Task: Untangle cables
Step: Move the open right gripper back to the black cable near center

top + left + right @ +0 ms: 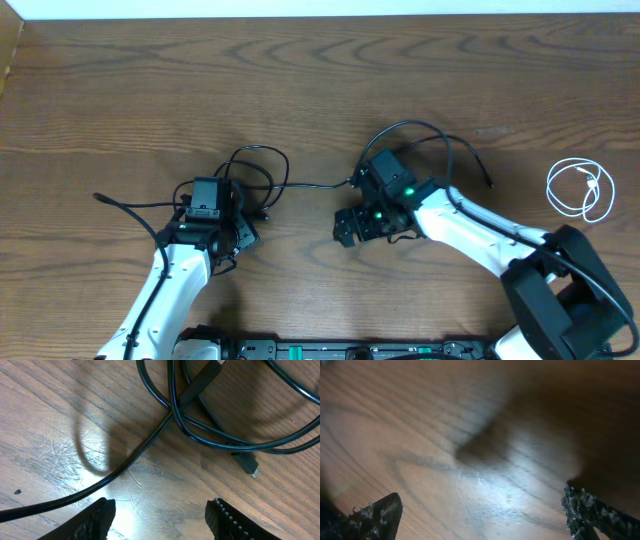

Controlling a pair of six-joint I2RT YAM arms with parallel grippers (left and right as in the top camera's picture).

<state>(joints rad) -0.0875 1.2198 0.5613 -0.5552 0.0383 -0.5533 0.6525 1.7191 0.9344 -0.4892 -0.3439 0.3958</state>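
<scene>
Across all 3 views, brown wooden tabletop (300, 80) with dark wavy grain. Shows fine pale scratches and a bright glare patch in the left wrist view, plus 1 small dark speck (17, 492) near that view's left edge. Meets a white strip (330, 8) along the far side.

Black cables (175, 410) looped and crossed mid-table, white cable (590, 183) coiled far right
</scene>
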